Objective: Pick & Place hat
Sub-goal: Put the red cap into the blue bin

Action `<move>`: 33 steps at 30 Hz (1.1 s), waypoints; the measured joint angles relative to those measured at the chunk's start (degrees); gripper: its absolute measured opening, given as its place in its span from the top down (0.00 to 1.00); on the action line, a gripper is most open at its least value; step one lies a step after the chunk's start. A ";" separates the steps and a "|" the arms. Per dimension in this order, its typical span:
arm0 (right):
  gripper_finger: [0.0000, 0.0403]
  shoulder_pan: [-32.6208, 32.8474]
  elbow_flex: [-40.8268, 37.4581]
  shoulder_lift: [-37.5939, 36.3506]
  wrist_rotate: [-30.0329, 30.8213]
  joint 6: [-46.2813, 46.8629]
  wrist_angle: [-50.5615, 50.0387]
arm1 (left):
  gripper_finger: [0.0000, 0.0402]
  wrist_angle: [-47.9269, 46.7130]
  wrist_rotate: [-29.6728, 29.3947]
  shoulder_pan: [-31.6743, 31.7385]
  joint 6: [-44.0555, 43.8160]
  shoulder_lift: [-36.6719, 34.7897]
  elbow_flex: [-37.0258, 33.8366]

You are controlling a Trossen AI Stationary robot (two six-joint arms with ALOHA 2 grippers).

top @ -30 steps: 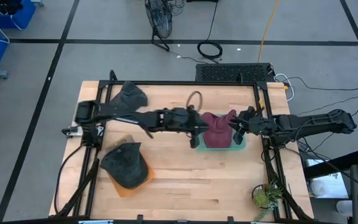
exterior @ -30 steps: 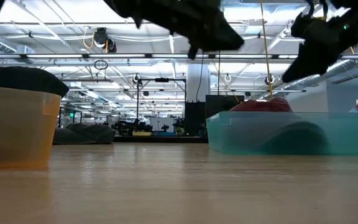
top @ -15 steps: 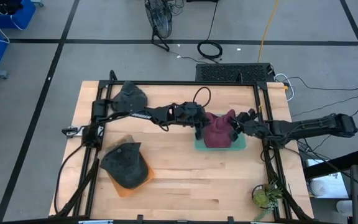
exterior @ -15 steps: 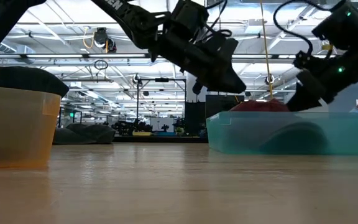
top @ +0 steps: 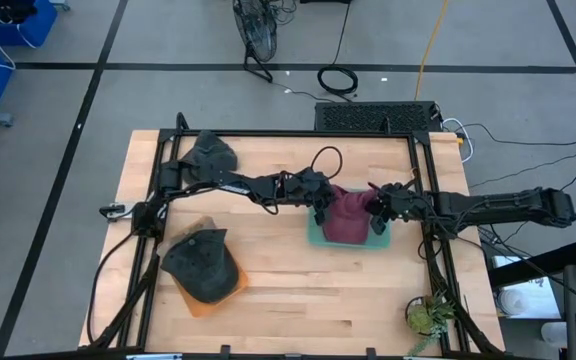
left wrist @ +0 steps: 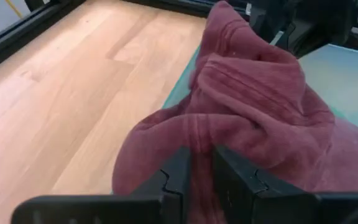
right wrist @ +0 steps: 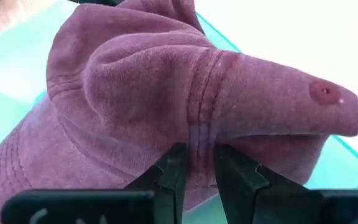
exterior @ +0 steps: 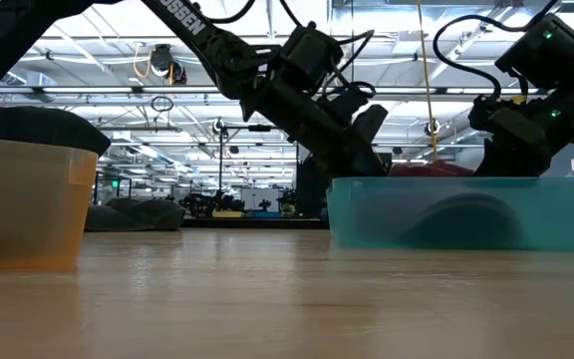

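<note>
Jaws of both grippers pressed on the hat (top: 348,215), one at each end, over the bin (top: 314,238).

Surface (top: 288,290) carries the teal bin right of centre; the maroon hat sits in it, bunched up, its long axis running across the bin from arm to arm. Left gripper (top: 320,206) presses on the hat's left edge; its wrist view shows loose cloth beyond slightly parted fingers (left wrist: 179,177). Right gripper (top: 378,210) does the same on the right edge, a seam lying unpinched between its fingers. Neither arm is nearer; I'd judge the hat is being pressed down into the bin.
</note>
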 joint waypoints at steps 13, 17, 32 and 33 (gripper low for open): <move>0.82 -1.01 7.46 -4.58 -3.20 -1.35 -7.61 | 0.82 -1.75 -0.07 0.38 0.08 0.04 0.02; 0.82 -0.95 8.39 -5.19 0.85 -2.93 -2.61 | 0.82 -2.07 -0.07 0.39 0.10 0.04 0.02; 0.82 -4.62 0.52 1.11 4.59 -0.79 -4.95 | 0.82 -3.38 -1.83 0.65 0.17 0.04 0.02; 0.82 -4.85 0.48 0.72 4.46 -1.32 -4.32 | 0.82 -3.36 -1.88 0.65 0.18 0.04 0.02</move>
